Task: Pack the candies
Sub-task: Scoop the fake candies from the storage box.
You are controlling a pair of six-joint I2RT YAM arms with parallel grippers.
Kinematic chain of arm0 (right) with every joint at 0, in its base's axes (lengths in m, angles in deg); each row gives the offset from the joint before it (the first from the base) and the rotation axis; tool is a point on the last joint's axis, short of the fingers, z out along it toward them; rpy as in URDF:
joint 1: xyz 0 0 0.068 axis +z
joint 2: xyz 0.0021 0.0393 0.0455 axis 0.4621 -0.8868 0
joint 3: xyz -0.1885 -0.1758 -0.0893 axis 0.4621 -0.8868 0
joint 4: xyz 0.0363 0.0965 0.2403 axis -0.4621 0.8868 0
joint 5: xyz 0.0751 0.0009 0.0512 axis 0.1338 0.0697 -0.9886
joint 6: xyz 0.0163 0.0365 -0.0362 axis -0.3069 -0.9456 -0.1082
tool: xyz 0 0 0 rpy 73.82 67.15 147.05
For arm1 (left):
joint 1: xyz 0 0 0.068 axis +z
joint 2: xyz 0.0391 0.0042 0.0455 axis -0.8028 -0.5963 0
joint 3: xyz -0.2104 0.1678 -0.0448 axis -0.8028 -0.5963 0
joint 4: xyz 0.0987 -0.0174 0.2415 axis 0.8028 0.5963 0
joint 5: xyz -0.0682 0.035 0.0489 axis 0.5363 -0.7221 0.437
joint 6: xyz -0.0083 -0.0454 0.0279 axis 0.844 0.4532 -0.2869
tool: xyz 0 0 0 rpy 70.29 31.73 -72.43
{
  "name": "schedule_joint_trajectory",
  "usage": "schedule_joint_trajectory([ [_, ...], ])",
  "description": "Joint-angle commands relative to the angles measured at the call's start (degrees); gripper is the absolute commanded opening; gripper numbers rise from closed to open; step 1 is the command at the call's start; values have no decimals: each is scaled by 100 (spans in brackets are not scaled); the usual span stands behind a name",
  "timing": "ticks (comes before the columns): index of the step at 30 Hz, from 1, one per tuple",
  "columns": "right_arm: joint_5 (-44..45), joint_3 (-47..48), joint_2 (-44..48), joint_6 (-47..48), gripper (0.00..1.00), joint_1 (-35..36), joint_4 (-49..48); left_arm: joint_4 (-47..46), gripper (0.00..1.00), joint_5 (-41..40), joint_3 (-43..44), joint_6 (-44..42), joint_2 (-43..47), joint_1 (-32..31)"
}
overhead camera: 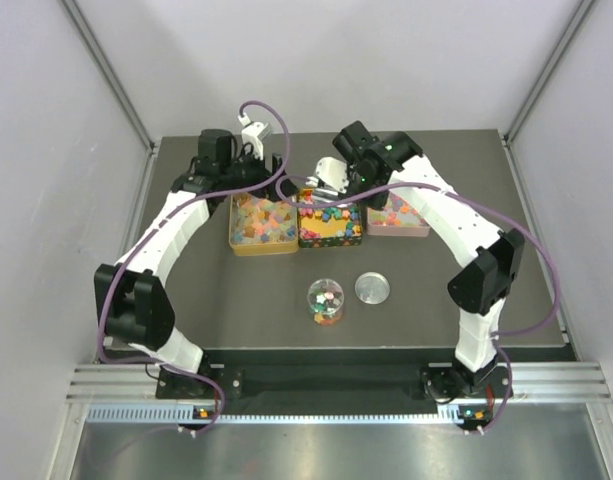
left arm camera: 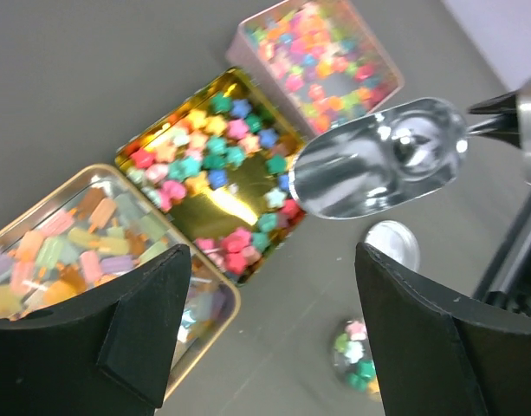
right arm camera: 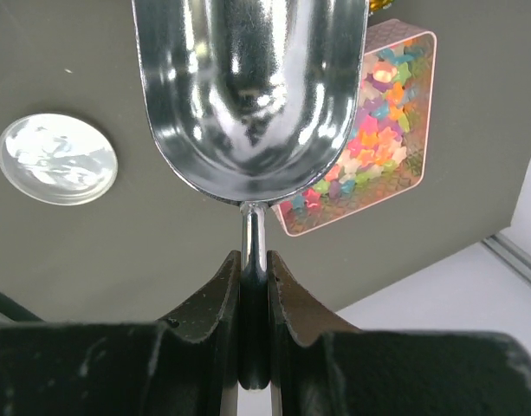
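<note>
The candies fill three tins at the back of the table: pastel pieces in the left gold tin (overhead camera: 260,226), star shapes (left arm camera: 215,166) in the middle gold tin (overhead camera: 329,226), and bright ones in the pink tin (overhead camera: 398,216). More candies lie in a small clear jar (overhead camera: 326,301) in front. My right gripper (right arm camera: 255,253) is shut on the handle of an empty metal scoop (right arm camera: 248,87), which hangs over the middle tin (left arm camera: 204,208). My left gripper (left arm camera: 265,325) stands open and empty above the table, near the left tin (left arm camera: 92,251).
A round silver lid (overhead camera: 373,288) lies on the table right of the jar (left arm camera: 356,357), also visible in the right wrist view (right arm camera: 57,160). The pink tin (right arm camera: 382,147) sits at the right end of the row. White walls enclose the table.
</note>
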Motion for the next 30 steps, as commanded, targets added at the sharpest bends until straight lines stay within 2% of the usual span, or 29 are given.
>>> schedule_joint_trajectory([
  [1, 495, 274, -259, 280, 0, 32, 323, 118, 81, -409, 365, -365, -55, 57],
  [6, 1460, 301, -515, 719, 0, 15, 350, 162, 81, -620, 550, -374, -353, 57],
  [10, 1753, 992, -814, 983, 0, 6, 403, 110, 81, -612, 699, -322, -573, 57],
  [14, 1736, 1487, -990, 958, 0, 32, 578, 14, 81, -297, 954, -14, -889, 49],
  [24, 1252, 1075, -604, 834, 0, 313, 332, -110, 81, -401, 1393, 144, -1592, -180],
  [30, 1016, 1135, -437, 834, 0, 516, 324, -136, 81, -550, 1789, 83, -2023, -364],
])
